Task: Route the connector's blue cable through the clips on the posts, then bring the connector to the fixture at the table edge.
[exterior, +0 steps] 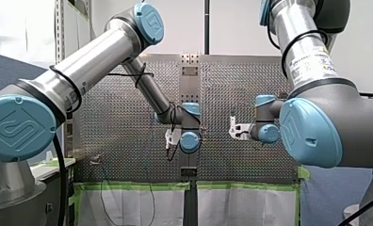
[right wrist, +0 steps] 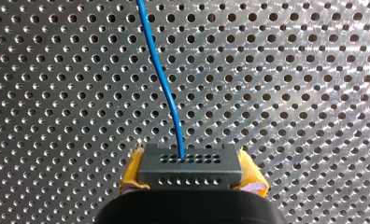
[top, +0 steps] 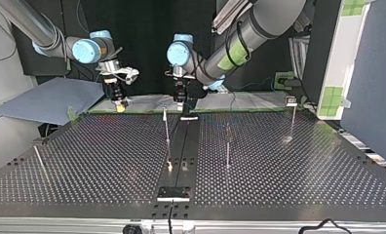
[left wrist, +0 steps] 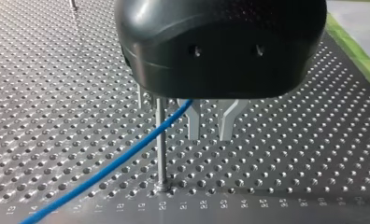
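Note:
My right gripper point(right wrist: 189, 157) is shut on the black connector point(right wrist: 188, 173), its yellow pads point(right wrist: 132, 173) pressing on both sides. The blue cable point(right wrist: 162, 77) leaves the connector's face and runs away over the perforated plate. In the left wrist view the blue cable point(left wrist: 103, 170) slants past a thin metal post point(left wrist: 160, 144) and disappears behind a metal finger point(left wrist: 193, 122) near its base. My left gripper point(left wrist: 210, 136) is open by a narrow gap, with nothing between its tips. In the top view my right gripper point(top: 120, 103) and left gripper point(top: 181, 107) hang over the table's far edge.
Thin posts stand on the table point(top: 108, 161): one near the middle point(top: 166, 127), another to its right point(top: 227, 146), a third at the far right point(top: 293, 122), and a leaning one at the left point(top: 39, 158). A black fixture plate point(top: 174, 193) sits at the near edge.

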`<state>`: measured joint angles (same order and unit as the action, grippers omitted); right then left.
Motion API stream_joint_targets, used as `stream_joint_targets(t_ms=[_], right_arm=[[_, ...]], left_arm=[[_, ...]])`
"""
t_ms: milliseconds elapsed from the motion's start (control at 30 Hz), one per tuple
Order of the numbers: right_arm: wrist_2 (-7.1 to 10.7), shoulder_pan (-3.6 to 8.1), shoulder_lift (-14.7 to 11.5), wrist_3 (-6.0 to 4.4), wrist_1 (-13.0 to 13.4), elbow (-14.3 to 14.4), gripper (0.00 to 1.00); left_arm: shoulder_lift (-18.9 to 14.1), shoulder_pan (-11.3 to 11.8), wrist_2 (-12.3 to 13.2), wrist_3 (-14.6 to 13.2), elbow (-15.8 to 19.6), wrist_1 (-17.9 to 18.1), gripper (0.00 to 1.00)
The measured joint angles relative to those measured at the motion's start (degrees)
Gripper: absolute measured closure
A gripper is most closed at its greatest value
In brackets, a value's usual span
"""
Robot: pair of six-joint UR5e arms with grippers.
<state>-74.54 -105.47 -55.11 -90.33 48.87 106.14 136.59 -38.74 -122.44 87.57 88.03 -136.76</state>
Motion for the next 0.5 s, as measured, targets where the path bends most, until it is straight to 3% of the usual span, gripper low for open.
stream_joint_targets(t_ms=[500], right_arm=[[-0.04,0.63,0.2,-0.57,0.3,-0.2,1.0]], left_arm=[[0.0,0.3,0.1,0.2,-2.6,-2.1,0.78]])
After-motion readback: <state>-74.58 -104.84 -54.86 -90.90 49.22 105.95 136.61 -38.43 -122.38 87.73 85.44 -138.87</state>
